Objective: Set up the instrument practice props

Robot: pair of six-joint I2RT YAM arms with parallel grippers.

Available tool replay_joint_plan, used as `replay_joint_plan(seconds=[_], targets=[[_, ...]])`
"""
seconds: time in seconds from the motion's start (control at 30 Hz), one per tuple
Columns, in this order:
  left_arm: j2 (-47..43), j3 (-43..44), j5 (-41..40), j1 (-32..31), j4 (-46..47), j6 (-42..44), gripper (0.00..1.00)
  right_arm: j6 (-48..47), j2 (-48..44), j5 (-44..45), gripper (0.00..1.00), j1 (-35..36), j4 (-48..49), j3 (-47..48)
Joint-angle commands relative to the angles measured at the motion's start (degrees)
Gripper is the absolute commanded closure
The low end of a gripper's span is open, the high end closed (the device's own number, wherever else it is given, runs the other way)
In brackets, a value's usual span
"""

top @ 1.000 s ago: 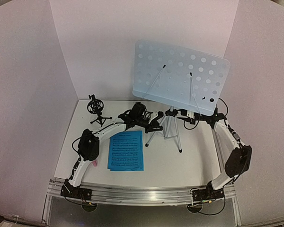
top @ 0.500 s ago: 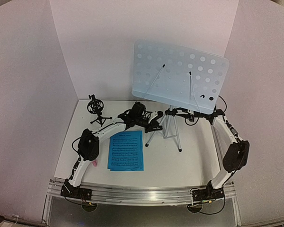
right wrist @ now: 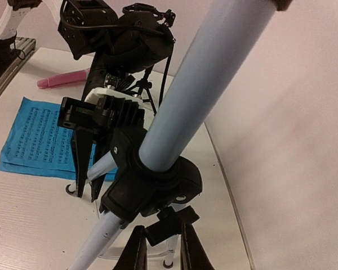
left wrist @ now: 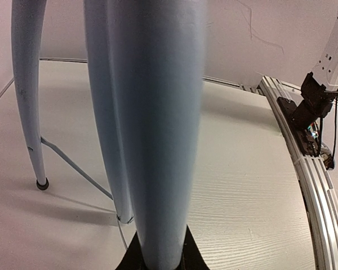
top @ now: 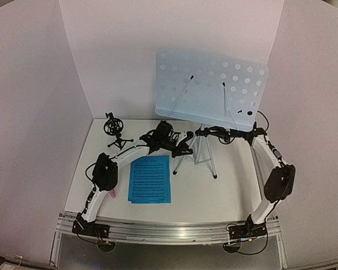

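Your left gripper (left wrist: 159, 262) is clamped on a leg (left wrist: 158, 124) of the stand (top: 211, 90), which is upright on the table (top: 225, 191), just toward 1 o'clock from its middle. Your right gripper (right wrist: 162, 252) is at the stand's 3 o'clock. Its fingers closely flank the black knob (right wrist: 164, 220) under the hub, but I cannot tell if they press it. The sheets (top: 150, 179) lie flat at the stand's 7 o'clock, the mic holder (top: 114, 130) at 10, the microphone (right wrist: 62, 80) at 8.
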Motion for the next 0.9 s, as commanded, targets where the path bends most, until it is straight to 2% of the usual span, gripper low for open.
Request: replay_joint_plan(seconds=[0.0,0.3,0.57,0.87], targets=[[-1.4,-1.4,-3.6,0.6,-0.7,4.6,1.0,9.1,-0.3,-4.6,0.93,1.2,-1.9,1.8],[-1.2,1.1,-6.0,0.5,-4.1,8.8,1.0,12.0,-3.7,-4.0,0.97,1.2,-2.0,-3.0],[-1.3,1.3,-10.1,-0.3,-3.6,11.8,1.0,15.6,-3.9,-4.1,0.99,0.7,-2.4,-2.6],[0.2,1.4,-10.2,-0.6,2.9,5.5,1.0,16.4,-7.2,1.1,0.82,0.7,-2.4,-5.9]])
